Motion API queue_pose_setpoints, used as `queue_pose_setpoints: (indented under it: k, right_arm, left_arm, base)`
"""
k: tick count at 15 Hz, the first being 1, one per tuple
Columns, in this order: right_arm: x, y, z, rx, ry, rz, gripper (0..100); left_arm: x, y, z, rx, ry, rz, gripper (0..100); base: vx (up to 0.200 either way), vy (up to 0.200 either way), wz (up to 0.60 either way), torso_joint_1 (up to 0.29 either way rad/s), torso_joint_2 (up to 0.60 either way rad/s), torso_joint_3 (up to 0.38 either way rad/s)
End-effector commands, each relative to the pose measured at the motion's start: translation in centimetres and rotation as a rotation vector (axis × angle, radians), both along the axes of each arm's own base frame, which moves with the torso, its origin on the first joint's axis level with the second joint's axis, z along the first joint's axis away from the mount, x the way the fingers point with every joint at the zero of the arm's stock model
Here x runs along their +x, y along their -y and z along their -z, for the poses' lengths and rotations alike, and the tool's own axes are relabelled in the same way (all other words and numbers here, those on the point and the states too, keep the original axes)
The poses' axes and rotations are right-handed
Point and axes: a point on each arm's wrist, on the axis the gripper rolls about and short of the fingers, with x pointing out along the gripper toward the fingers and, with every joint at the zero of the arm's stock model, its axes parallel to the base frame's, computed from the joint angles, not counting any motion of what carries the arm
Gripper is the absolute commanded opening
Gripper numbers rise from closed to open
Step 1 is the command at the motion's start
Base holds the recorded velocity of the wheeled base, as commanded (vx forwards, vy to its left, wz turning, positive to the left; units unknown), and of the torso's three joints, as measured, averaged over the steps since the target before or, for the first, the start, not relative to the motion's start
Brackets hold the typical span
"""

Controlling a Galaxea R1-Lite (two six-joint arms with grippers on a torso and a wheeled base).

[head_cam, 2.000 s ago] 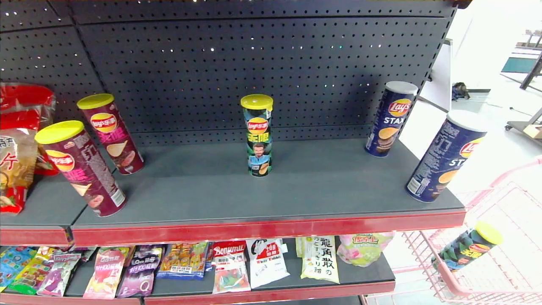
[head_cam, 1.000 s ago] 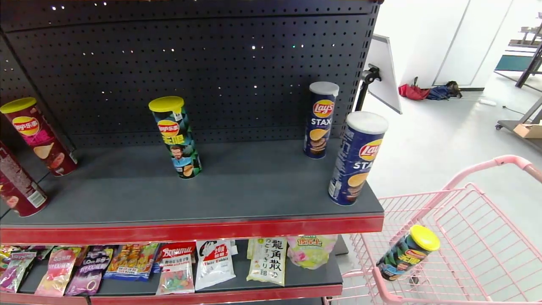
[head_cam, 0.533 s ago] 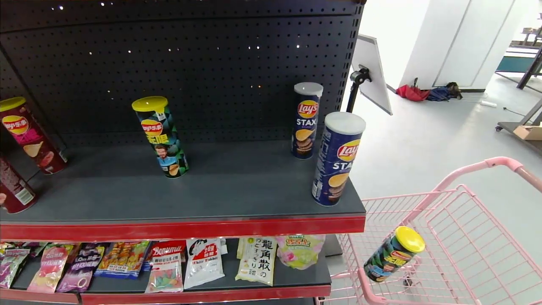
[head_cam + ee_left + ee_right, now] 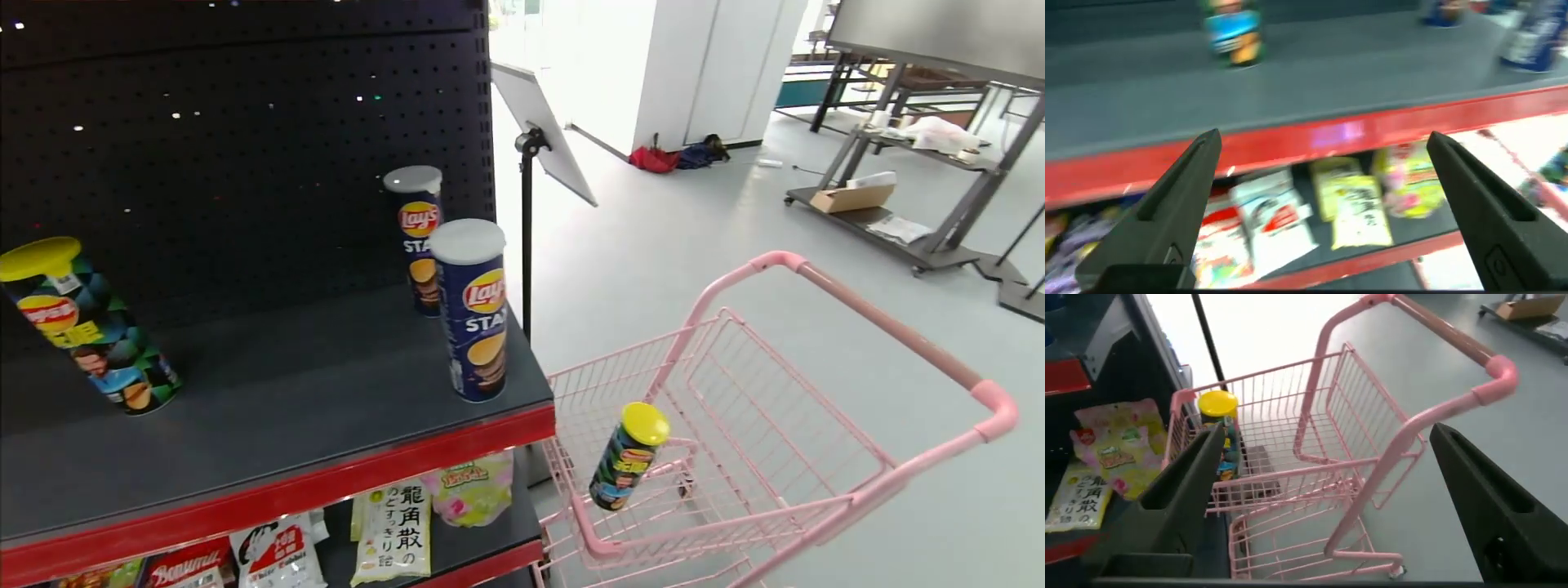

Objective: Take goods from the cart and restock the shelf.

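Note:
A pink wire cart (image 4: pixel 882 327) stands to the right of the dark shelf (image 4: pixel 326 408). In it a chip can with a yellow lid (image 4: pixel 627 457) leans against the corner nearest the shelf. The same can (image 4: pixel 1217 404) appears in the right wrist view, inside the cart (image 4: pixel 1404 433). My right gripper (image 4: pixel 1327 429) is open and empty, above and short of the cart. On the shelf stand two blue cans (image 4: pixel 472 310) and a matching yellow-lidded can (image 4: pixel 82 327). My left gripper (image 4: pixel 1323 137) is open and empty, facing the shelf's red front edge (image 4: pixel 1388 122).
Snack bags (image 4: pixel 400 531) lie on the lower shelf beneath the red edge. A sign board on a thin stand (image 4: pixel 526 204) rises just behind the shelf's right end. A metal rack (image 4: pixel 898 204) stands far back right, with bare grey floor around the cart.
The head camera has swung to the right, so the shelf slid left and the cart came toward the middle. The cans and the cart themselves have not moved.

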Motion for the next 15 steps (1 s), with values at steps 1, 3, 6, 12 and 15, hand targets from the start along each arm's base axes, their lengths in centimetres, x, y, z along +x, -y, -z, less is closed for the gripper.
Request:
queue_pose_setpoints:
  k: [1,3,6,12,15]
  right_arm:
    - [0.0,0.0,0.0,0.0,0.0,-0.002,100]
    - [0.0,0.0,0.0,0.0,0.0,0.0,100]
    - [0.0,0.0,0.0,0.0,0.0,0.0,100]
    - [0.0,0.01,0.0,0.0,0.0,0.003,100]
    - [0.0,0.01,0.0,0.0,0.0,0.003,100]
  left_arm:
    - [0.02,0.0,0.02,0.0,-0.002,-0.001,100]
    - [0.01,0.0,-0.02,0.0,-0.001,-0.001,100]
    - [0.02,0.0,0.02,0.0,-0.002,-0.001,100]
    - [0.01,0.0,-0.02,0.0,-0.001,-0.001,100]
    - [0.01,0.0,-0.02,0.0,-0.001,-0.001,100]
  base:
    - [0.0,0.0,0.0,0.0,0.0,0.0]
    - [0.0,0.0,0.0,0.0,0.0,0.0]
    - [0.0,0.0,0.0,0.0,0.0,0.0]
    - [0.0,0.0,0.0,-0.078,0.18,0.106]
    - [0.0,0.0,0.0,-0.139,0.36,0.204]
